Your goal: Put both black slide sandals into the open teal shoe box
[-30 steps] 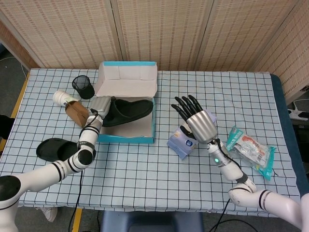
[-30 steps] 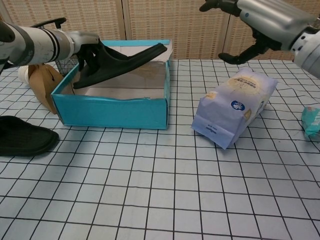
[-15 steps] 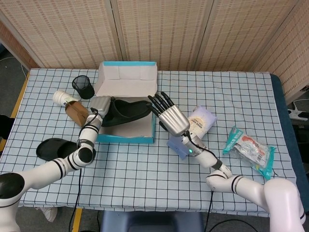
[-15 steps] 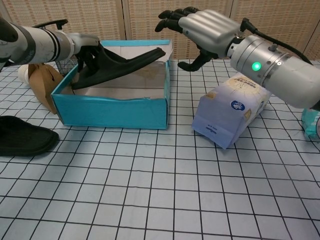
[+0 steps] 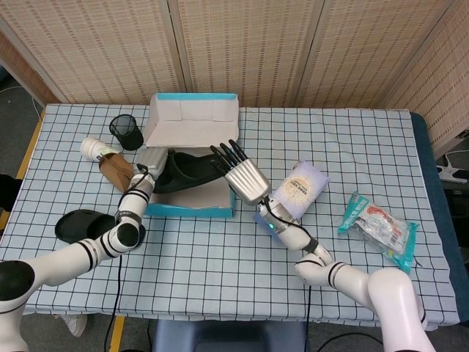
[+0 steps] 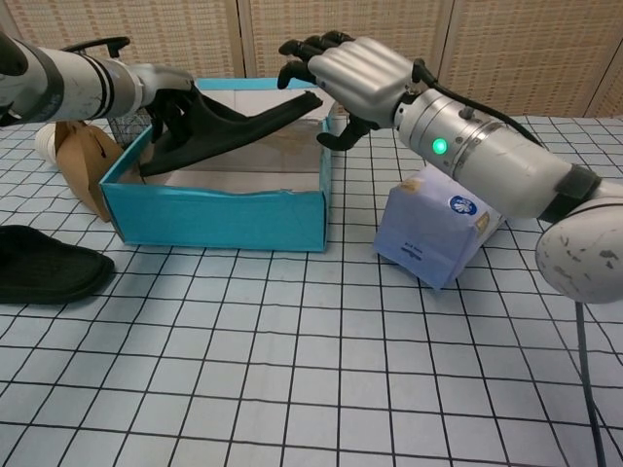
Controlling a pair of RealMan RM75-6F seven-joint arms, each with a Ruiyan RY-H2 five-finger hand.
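Left hand [image 6: 167,92] gripping sandal [image 6: 229,122] tilted over box [image 6: 224,209]; right hand [image 6: 348,73] spread wide, empty, above its heel.

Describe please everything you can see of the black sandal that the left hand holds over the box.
The black slide sandal is matte and looks like moulded foam or rubber, with a broad strap. The left hand grips its strap end. It lies tilted across the open teal shoe box: the gripped end dips inside, while the heel sticks up above the box's right rim. The right hand, fingers spread, hovers over the heel; contact cannot be told. Its side faces the chest camera.
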